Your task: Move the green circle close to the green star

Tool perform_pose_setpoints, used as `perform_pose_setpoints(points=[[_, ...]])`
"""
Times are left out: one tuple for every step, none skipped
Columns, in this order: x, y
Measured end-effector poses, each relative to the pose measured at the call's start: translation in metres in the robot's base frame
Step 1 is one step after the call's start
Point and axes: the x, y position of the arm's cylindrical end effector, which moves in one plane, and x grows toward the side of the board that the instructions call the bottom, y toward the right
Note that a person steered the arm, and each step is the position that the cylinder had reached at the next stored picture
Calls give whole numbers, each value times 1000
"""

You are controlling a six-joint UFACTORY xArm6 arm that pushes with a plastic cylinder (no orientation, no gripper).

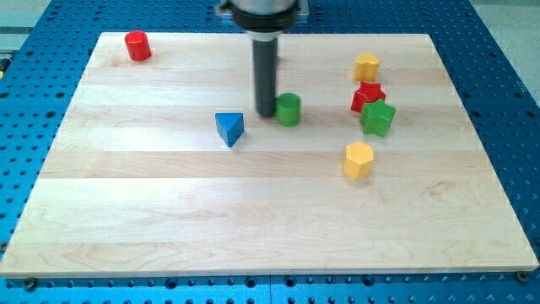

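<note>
We find the green circle (288, 109) near the middle of the wooden surface (169, 219), with our tip (266, 113) just beside it on the view's left, touching or nearly so, which is the correct side for a push toward the view's right. The green star (377, 118) sits well apart on the view's right, pressed against the red star (367, 95), with one yellow block (366, 65) above and another yellow block (359, 159) below. We judge the task barely begun, the whole gap remaining; we carry no pincer, only a rod, so nothing is held.
</note>
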Motion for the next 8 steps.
perform_pose_setpoints(points=[[7,59],[6,21],[34,-24],[59,26],[61,55],[61,57],[61,67],[61,55]])
